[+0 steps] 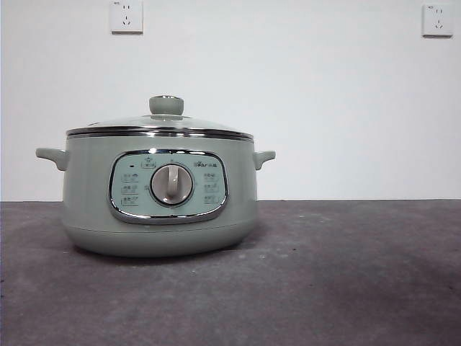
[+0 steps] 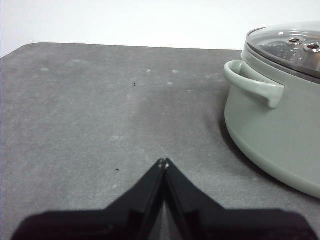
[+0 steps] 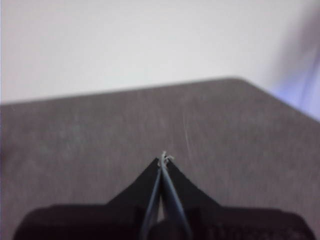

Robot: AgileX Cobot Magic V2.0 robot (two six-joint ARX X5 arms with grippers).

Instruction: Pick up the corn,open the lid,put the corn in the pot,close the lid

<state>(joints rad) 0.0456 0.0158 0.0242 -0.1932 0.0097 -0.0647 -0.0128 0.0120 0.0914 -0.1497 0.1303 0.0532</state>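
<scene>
The pale sage-green pot [image 1: 158,194] stands on the dark grey table, left of centre in the front view, dial facing me. The glass lid [image 1: 160,127] with its pale green knob [image 1: 166,105] sits shut on it. In the left wrist view the pot [image 2: 275,120] and lid [image 2: 287,45] show to one side, with a side handle [image 2: 252,82] toward the left gripper [image 2: 164,163], which is shut, empty and apart from the pot. The right gripper [image 3: 164,159] is shut and empty over bare table. No corn is in view. Neither arm shows in the front view.
The grey table [image 1: 346,274] stretches to the right of the pot. Two wall sockets [image 1: 127,16] hang on the white wall behind. The table's far edge and a rounded corner [image 3: 240,80] show in the right wrist view.
</scene>
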